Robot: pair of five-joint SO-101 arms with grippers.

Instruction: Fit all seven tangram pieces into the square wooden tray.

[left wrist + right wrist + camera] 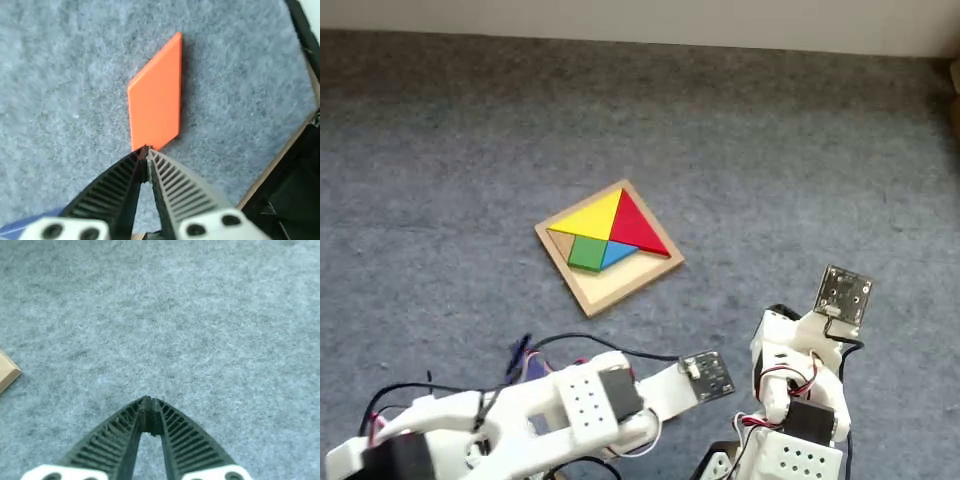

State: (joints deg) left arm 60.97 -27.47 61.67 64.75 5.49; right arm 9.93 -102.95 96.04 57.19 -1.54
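Closest in, my left end effector has its jaws pressed together, tips at the near corner of the orange parallelogram, which lies flat on the grey table. I'd open wide and straddle its narrow width before closing. Mid-table, the wooden tray sits part-filled. My right end effector hangs over bare table, jaws together.

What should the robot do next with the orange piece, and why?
Probably open the left claw and close it on the orange piece. That piece lies flat on the carpet, outside the wooden tray, and the claw's tips are shut right at its near corner. The tray has bare wood waiting.
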